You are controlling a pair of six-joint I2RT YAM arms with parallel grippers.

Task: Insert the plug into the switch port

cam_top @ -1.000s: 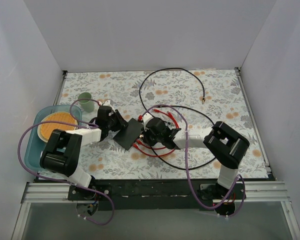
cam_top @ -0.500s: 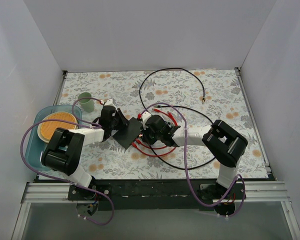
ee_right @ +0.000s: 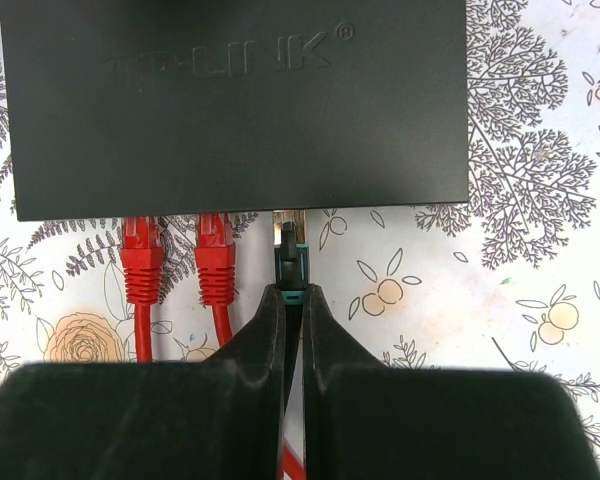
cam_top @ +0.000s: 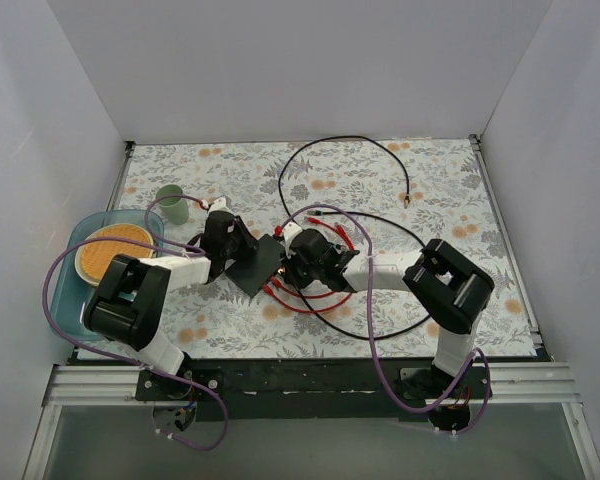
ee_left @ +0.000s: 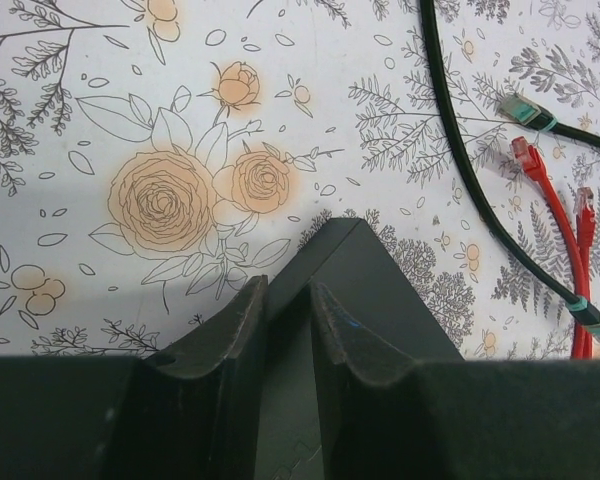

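Observation:
The switch (cam_top: pixel 259 266) is a flat matte-black box lying in the middle of the table; its lid fills the top of the right wrist view (ee_right: pixel 235 100). My left gripper (ee_left: pixel 288 300) is shut on one corner of the switch (ee_left: pixel 380 290). My right gripper (ee_right: pixel 291 298) is shut on the black plug with a teal boot (ee_right: pixel 290 260). The plug's tip sits at the mouth of a port on the switch's near edge. Two red plugs (ee_right: pixel 178 262) sit in the ports to its left.
A teal tray (cam_top: pixel 75 300) with a round tan plate (cam_top: pixel 112 250) stands at the left, a green cup (cam_top: pixel 172 204) behind it. Red cables (cam_top: pixel 305 298) and a long black cable (cam_top: pixel 330 150) loop over the floral cloth around and behind the switch.
The left gripper and the switch have barely moved over the last second. The right gripper has moved left toward the switch's edge with the plug.

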